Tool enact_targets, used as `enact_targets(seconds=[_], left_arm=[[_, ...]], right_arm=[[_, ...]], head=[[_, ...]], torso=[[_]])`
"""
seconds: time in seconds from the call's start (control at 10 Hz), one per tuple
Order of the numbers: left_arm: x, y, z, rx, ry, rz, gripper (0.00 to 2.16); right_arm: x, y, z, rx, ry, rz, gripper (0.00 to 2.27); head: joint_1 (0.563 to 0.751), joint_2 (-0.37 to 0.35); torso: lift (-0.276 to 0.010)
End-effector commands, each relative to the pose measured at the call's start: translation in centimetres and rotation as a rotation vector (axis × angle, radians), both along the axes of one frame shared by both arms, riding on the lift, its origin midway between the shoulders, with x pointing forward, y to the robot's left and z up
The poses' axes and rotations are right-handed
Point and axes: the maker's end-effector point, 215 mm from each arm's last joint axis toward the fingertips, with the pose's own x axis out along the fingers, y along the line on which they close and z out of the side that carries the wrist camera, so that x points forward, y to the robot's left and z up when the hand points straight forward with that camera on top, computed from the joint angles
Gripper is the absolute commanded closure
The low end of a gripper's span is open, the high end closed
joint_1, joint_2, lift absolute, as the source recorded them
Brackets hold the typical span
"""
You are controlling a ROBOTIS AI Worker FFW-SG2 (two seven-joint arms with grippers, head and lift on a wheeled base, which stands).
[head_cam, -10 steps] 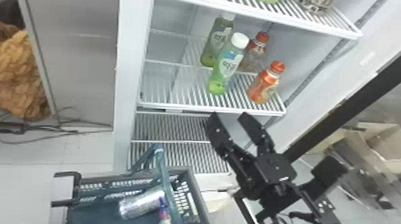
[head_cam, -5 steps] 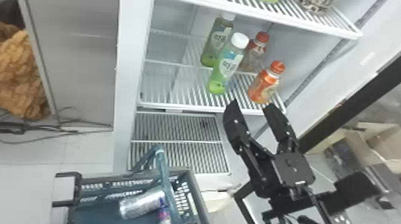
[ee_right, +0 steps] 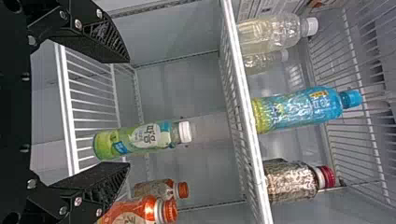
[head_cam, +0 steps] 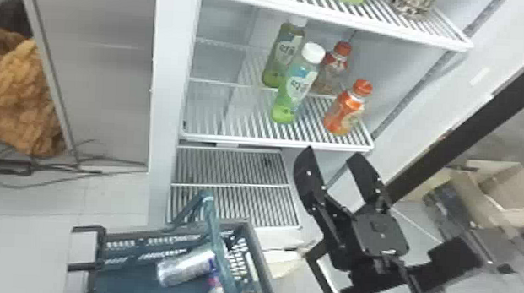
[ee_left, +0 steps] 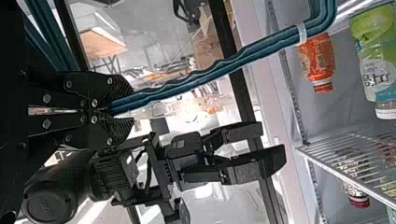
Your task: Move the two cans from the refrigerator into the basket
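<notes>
The basket [head_cam: 263,264] sat nearest, at seven o'clock in the head view, a dark box with slotted side walls; inside, also towards seven, a silver can [head_cam: 186,265] lay on its side, a shiny, smooth cylinder; touching or just beside its end, between six and seven, was a small purple-and-white container [head_cam: 216,285], probably the second can, though too little of it showed to be certain; the left end effector [ee_left: 128,106] was clamped on the handle [ee_left: 261,50], a slim, wavy-edged teal bar of hard plastic, by the look of it; the right end effector [head_cam: 332,152], at three o'clock, stood apart and unloaded, its flat black fingers spread before the refrigerator [head_cam: 165,110]; farther in, on a shelf [head_cam: 274,143] of white-coated wire, stood a green bottle [head_cam: 295,90] at one o'clock, translucent and white-capped, and an orange bottle [head_cam: 345,111] at two, squatter, with a ribbed-looking cap; so the moving seemed all but finished, one can surely in and the other very likely; what was left, I judged, was to draw the right arm clear and let go of the handle
</notes>
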Motion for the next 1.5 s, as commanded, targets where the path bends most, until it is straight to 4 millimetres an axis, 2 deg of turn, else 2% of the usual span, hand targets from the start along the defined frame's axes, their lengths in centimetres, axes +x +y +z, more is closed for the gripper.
enact_targets(seconds=[0.0, 1.4], left_arm=[[0.0, 0.0, -0.03, 0.001, 0.0, 0.0, 1.21], [0.35, 0.0, 0.14, -0.002, -0.008, 0.009, 1.21]], right_arm=[[0.08, -0.11, -0.49, 0.002, 0.007, -0.002, 0.24], [0.13, -0.12, 0.24, 0.0, -0.015, -0.001, 0.26]], head=[[0.695, -0.35], [0.695, -0.35]], torso=[[-0.276], [-0.276]])
